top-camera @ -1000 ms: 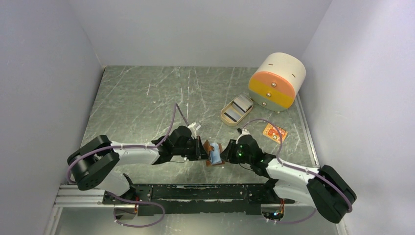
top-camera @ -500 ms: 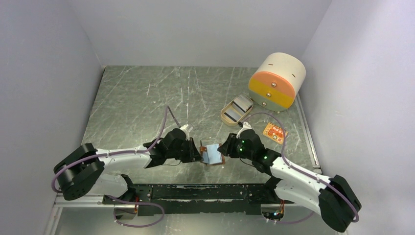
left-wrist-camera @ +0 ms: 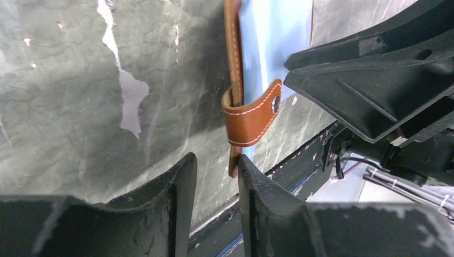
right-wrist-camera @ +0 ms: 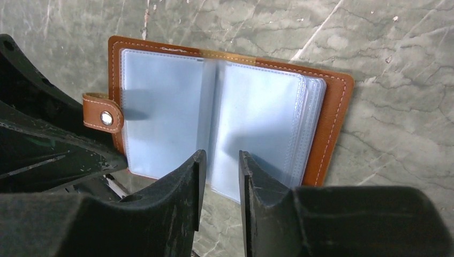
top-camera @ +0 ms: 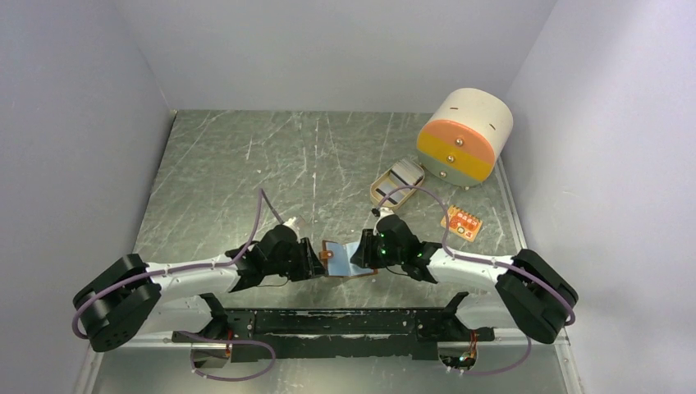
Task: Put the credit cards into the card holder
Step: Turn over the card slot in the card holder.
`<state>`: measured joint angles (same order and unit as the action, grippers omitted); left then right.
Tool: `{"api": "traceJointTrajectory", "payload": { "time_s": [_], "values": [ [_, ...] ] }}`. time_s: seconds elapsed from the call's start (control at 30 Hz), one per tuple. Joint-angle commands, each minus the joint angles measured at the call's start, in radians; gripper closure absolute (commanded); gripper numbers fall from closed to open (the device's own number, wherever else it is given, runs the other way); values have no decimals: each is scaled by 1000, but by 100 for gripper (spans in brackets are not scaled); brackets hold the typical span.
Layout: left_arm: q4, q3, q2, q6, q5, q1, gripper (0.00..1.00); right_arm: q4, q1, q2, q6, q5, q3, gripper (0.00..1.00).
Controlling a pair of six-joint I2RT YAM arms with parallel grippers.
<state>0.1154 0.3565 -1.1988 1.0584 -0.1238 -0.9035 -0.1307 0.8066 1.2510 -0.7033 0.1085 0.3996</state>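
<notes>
Grey marbled table (top-camera: 238, 164); cream-and-orange drum (top-camera: 464, 137) well back and right of the holder (top-camera: 340, 256), which lies opened flat near the table's front edge, blue sleeves up; left gripper (left-wrist-camera: 216, 160) at the holder's left edge, jaws parted, gripping nothing, the leather rim just at its tips; right gripper (right-wrist-camera: 221, 156) over the holder's right half, jaws slightly parted, nothing clasped; tan dish (top-camera: 377, 195) behind and right of the holder, the cards (top-camera: 403, 173) stacked in it; snap tab (right-wrist-camera: 103, 116) on the holder's left edge.
</notes>
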Motion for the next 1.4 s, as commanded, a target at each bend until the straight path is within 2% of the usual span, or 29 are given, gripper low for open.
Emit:
{"api": "traceJointTrajectory", "payload": {
  "time_s": [0.0, 0.37, 0.67, 0.83, 1.03, 1.13, 1.23, 1.37],
  "values": [
    [146, -45, 25, 31, -56, 33, 59, -35, 14, 22, -7, -45, 16, 67],
    [300, -39, -48, -2, -114, 42, 53, -116, 62, 108, -34, -38, 30, 68],
    [337, -62, -39, 0, -112, 43, 50, -110, 108, 162, -49, -81, 55, 69],
    [297, -49, -62, -7, -84, 43, 61, -72, 111, 155, -39, -96, 75, 69],
    [286, -26, -91, -33, -76, 43, 63, 50, 111, 86, -3, -157, 136, 66],
    [268, -13, -100, -51, -76, 44, 78, 115, 107, 56, 32, -194, 171, 64],
    [267, -17, -87, -63, -86, 44, 89, 199, 82, 21, 117, -260, 243, 60],
    [236, -14, -65, -95, -97, 44, 91, 312, 15, 6, 332, -379, 376, 56]
  ]
}}
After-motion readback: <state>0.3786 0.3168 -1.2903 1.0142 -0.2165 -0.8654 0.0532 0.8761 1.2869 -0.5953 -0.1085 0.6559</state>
